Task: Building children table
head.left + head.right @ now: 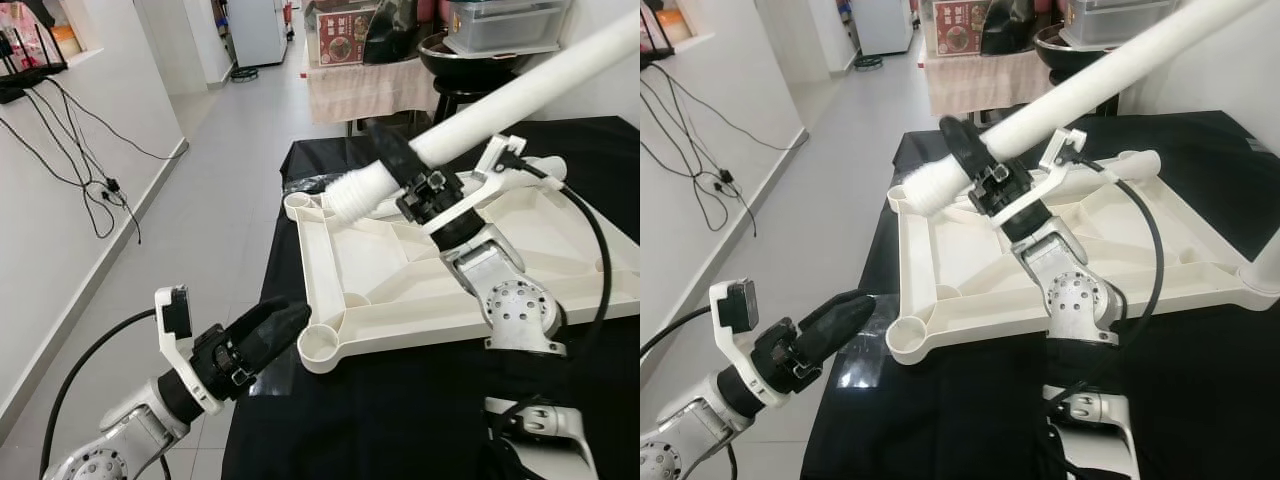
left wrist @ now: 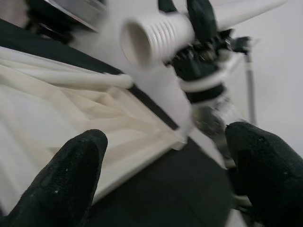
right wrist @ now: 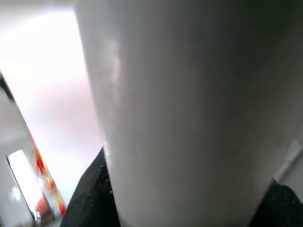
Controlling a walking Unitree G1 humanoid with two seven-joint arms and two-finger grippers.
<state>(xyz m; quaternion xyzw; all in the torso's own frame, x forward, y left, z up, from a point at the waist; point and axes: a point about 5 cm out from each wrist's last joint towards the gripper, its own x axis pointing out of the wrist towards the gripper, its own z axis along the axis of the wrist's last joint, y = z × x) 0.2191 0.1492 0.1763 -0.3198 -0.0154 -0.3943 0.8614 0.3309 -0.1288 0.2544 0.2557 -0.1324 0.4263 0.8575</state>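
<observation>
While right gripper (image 1: 400, 165) clamps leg (image 1: 520, 95) (threaded), tabletop (image 1: 370, 270) upturned.

We see a white plastic tabletop (image 1: 380, 270) lying upside down on a black-covered surface, round leg sockets at its corners. A long white table leg (image 1: 520, 95) slants above it, ribbed threaded end lowest.

one white tabletop (image 1: 400, 270), three table legs (image 1: 520, 95), two grippers (image 1: 265, 335)
</observation>
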